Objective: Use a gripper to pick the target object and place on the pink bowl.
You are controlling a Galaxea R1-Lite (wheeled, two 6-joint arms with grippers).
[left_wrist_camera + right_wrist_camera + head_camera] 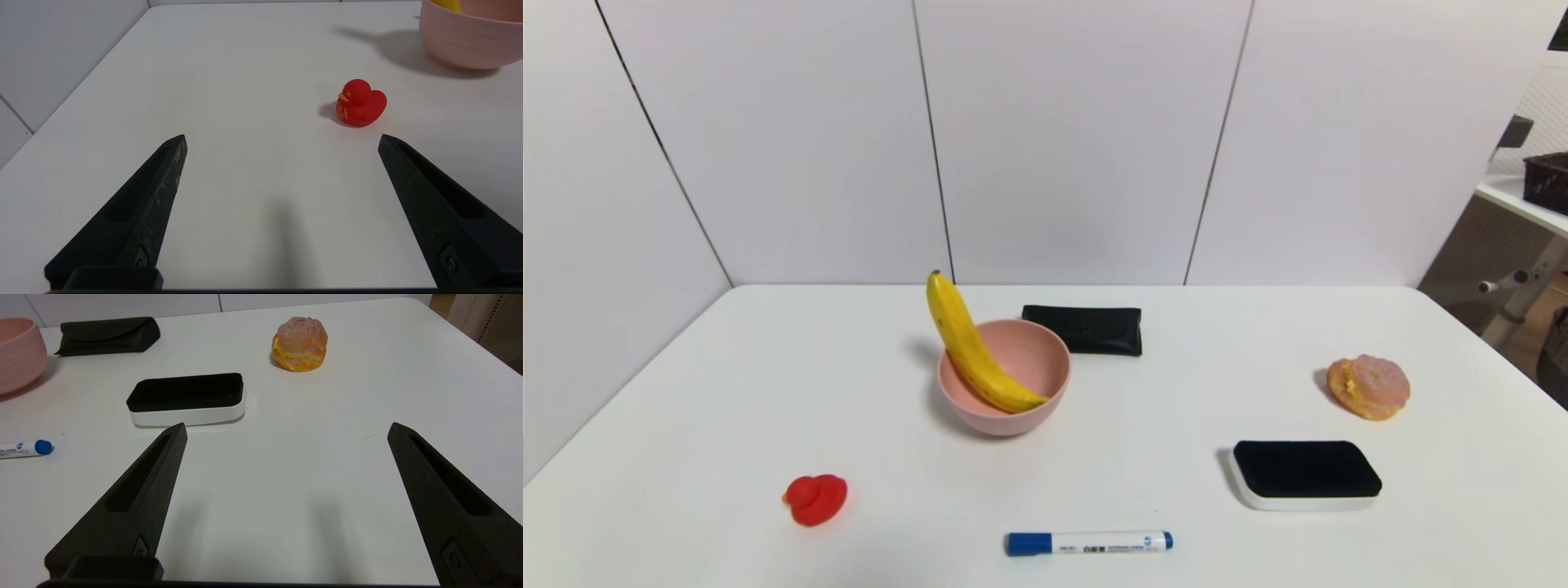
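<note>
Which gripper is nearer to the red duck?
The left. The left gripper hangs open over the table just short of the duck; the right gripper is open over the table's right side, the duck outside its view.

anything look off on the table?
Only the banana: it leans steeply in the bowl, dark tip sticking up well past the rim, so it might tip if bumped. Nothing looks spilled or damaged.
</note>
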